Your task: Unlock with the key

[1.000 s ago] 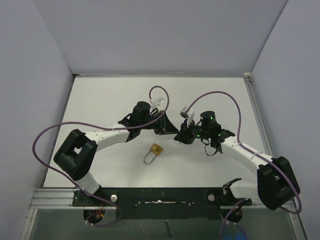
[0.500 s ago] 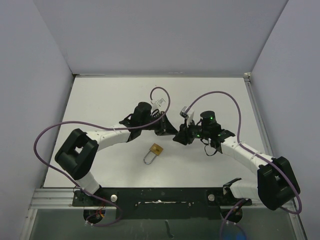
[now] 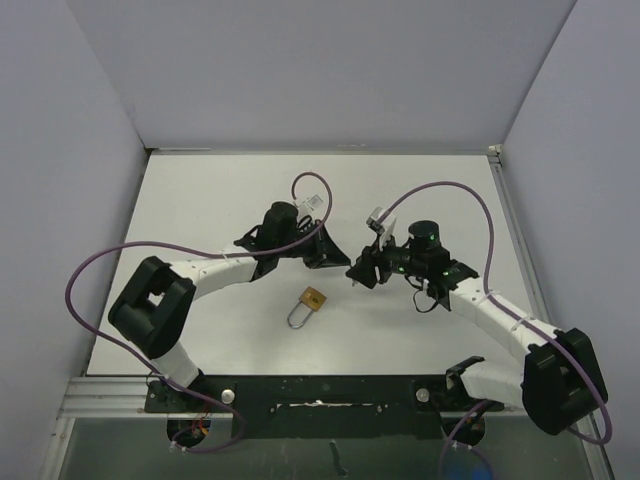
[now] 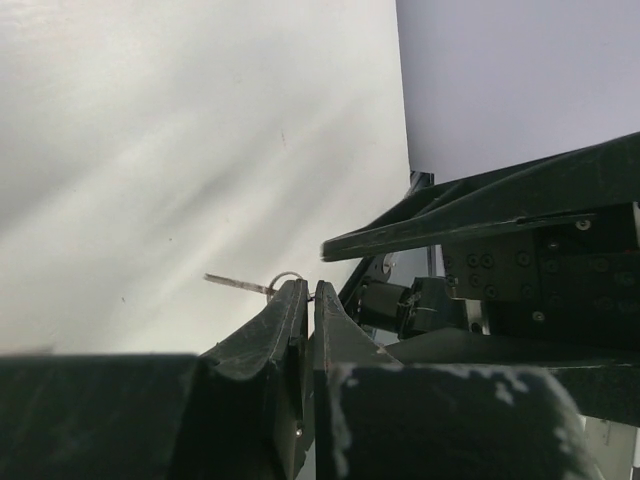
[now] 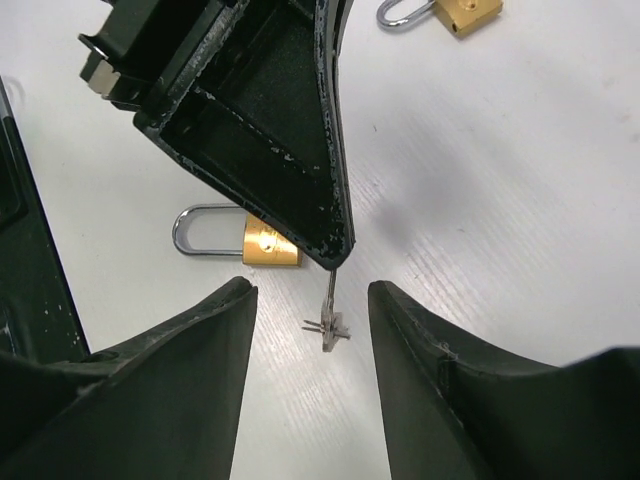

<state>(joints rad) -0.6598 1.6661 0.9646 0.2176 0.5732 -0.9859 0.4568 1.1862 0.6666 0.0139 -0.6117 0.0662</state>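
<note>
Pinching the key (image 4: 238,284) in my left gripper (image 4: 311,292): jaws almost together, tips pressed flat against the key's head trapped between them. From the left wrist a thin flat metal blade sticks out sideways past the tips, and a small wire ring (image 4: 285,277) sits right at the grip.

From the right wrist, the key (image 5: 330,318) hangs straight down from the tip of the left gripper (image 5: 336,252). It is bare metal and slim, with small nubs poking sideways near the lower end. The blade tip hangs clear of the table (image 3: 200,200).

My right gripper (image 5: 308,300) has its jaws apart, one finger on each side of the key, neither touching it. It holds nothing. Its fingers (image 5: 190,350) are black matte plastic with rounded edges, scuffed grey along the rims, same as the left ones.

The padlock (image 3: 312,299) lies flat on the table on the near side of both grippers, apart from both. It has a blocky brass body and a bright steel U-shaped shackle pointing toward my bases. The tabletop is white with fine streaks.
</note>
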